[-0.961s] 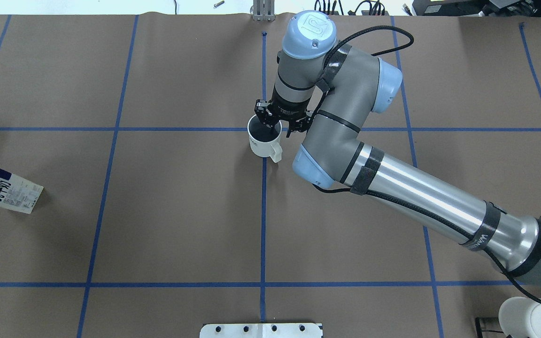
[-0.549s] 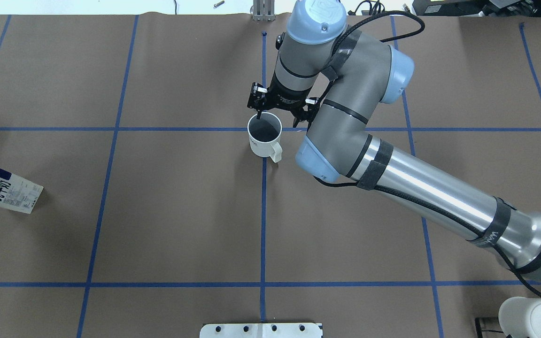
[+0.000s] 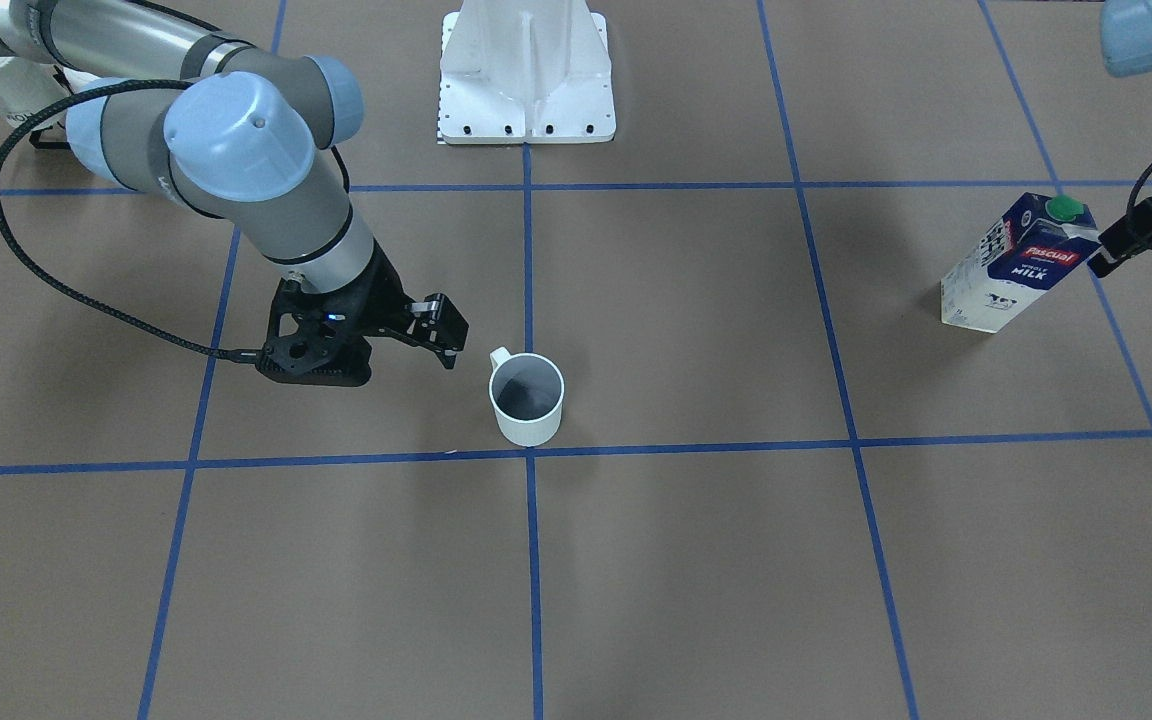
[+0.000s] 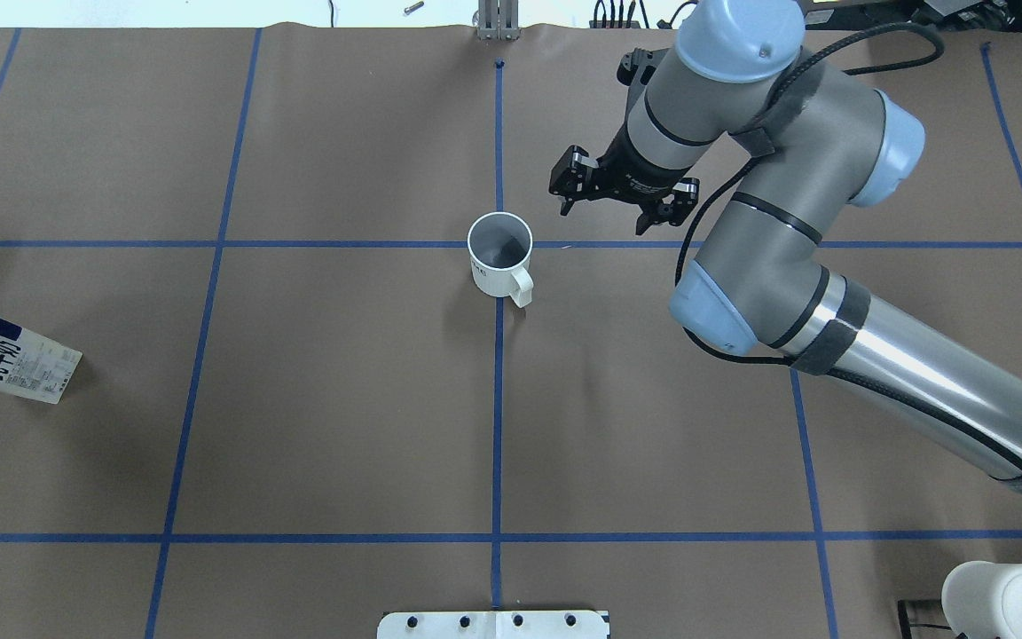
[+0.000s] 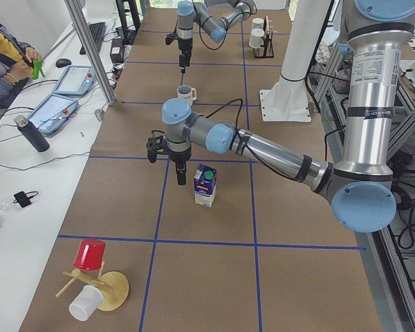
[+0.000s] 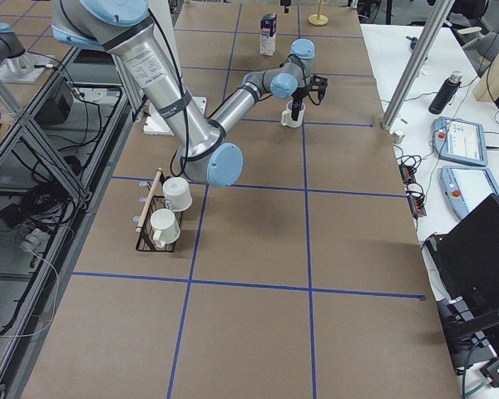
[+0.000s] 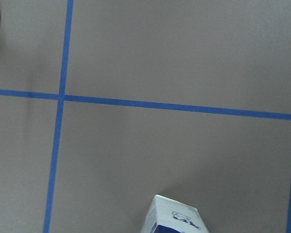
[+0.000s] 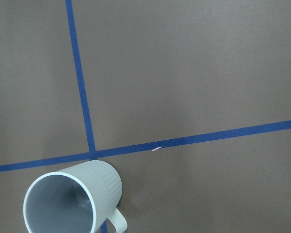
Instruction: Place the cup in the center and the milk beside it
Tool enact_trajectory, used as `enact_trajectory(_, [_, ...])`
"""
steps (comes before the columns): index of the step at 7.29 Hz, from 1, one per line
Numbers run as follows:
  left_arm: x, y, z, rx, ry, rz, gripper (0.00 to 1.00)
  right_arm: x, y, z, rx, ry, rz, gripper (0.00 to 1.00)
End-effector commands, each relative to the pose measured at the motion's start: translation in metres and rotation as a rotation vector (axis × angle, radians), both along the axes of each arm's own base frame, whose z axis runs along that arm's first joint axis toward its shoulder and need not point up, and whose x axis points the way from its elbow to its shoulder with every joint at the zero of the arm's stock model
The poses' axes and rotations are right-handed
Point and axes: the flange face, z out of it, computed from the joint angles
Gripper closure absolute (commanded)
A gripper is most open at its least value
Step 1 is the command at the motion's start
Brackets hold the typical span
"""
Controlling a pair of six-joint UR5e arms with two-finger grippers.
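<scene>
The cup (image 4: 499, 257) stands upright at the crossing of the blue tape lines, handle toward the robot; it also shows in the front view (image 3: 526, 400) and the right wrist view (image 8: 72, 204). My right gripper (image 4: 604, 217) is open and empty, raised to the cup's right and apart from it (image 3: 406, 350). The milk (image 3: 1016, 262) stands upright at the table's far left, partly cut off in the overhead view (image 4: 5, 355). My left gripper (image 3: 1101, 262) hangs open just beside the carton's top (image 5: 205, 185), not holding it.
The white base plate (image 4: 493, 624) sits at the table's near edge. A rack with white mugs (image 6: 162, 212) stands at the robot's right. A mug tree with a red cup (image 5: 90, 256) stands at the far left end. Operators' gear lies past the far edge.
My right gripper, which had one finger inside the cup's rim, has let go, lifted and swung away to the right. The cup stays in place.
</scene>
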Motion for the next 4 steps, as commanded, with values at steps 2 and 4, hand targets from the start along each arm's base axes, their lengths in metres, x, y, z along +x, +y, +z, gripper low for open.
enact_trajectory(2, [-0.005,0.031,0.019,-0.137,0.019,-0.135,0.02,0.019,0.001,0.014,0.005,0.005,0.011,0.00])
enact_trajectory(4, [0.001,0.031,0.014,-0.366,0.087,-0.392,0.02,0.032,0.012,0.017,0.014,-0.004,0.012,0.00])
